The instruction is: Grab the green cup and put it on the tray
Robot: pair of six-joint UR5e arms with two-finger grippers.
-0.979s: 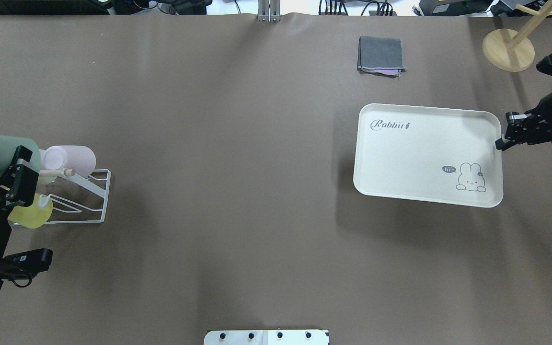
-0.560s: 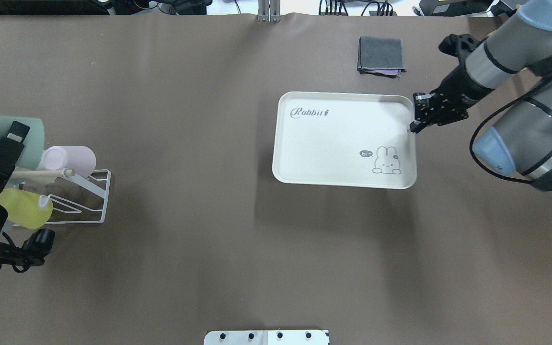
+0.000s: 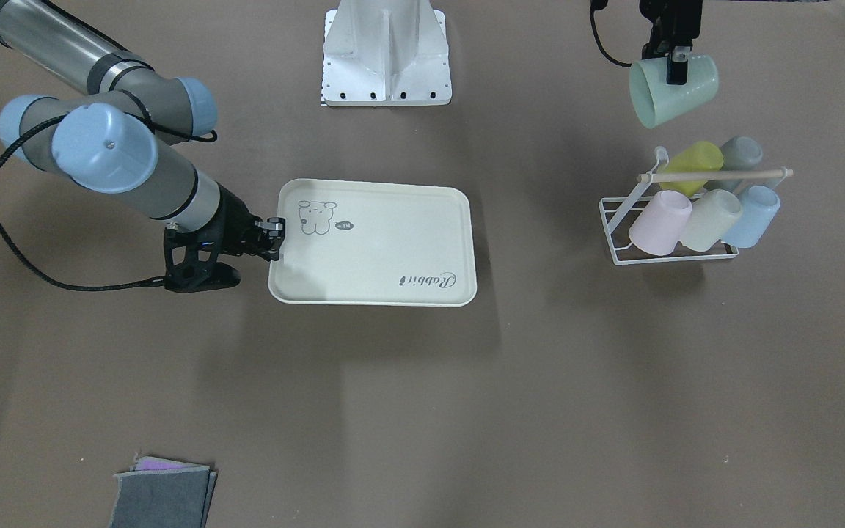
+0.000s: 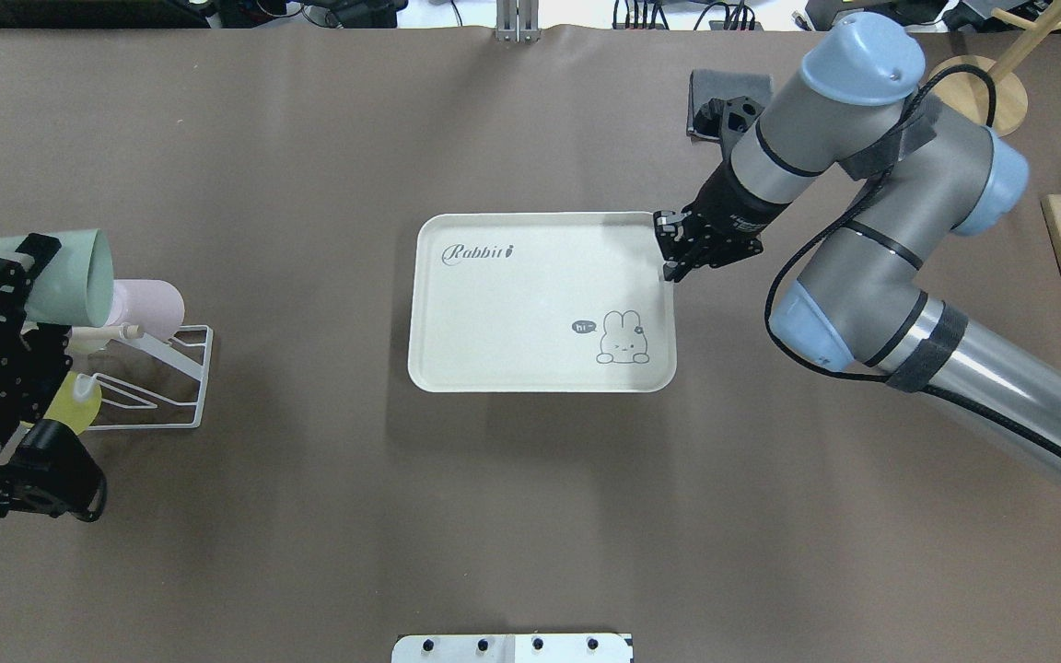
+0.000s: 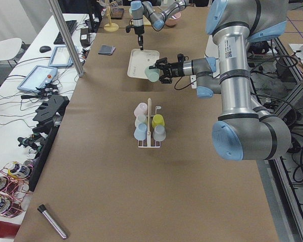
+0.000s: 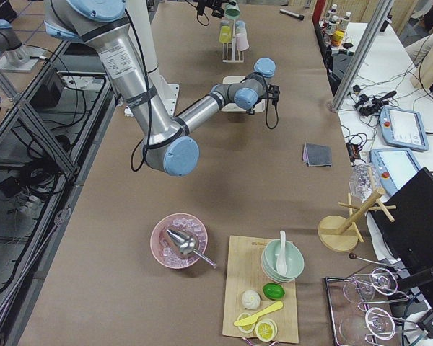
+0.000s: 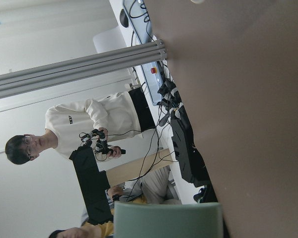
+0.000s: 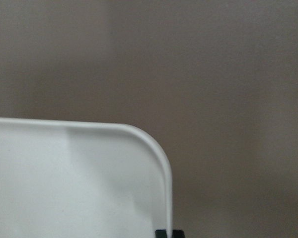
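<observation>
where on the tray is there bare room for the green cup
The tray is bare throughout; widest patch lies between the Rabbit script and the bunny drawing. Crowded only at one short side, where the right end effector clamps the rim.

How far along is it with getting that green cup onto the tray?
Done: the green cup is off the rack, hanging tilted in the left tool. In hand: the right tool grips the tray by its rim near the table's middle. Left: the tray is bare and the cup is far off to one side, so it must be carried over, set down and released.
</observation>
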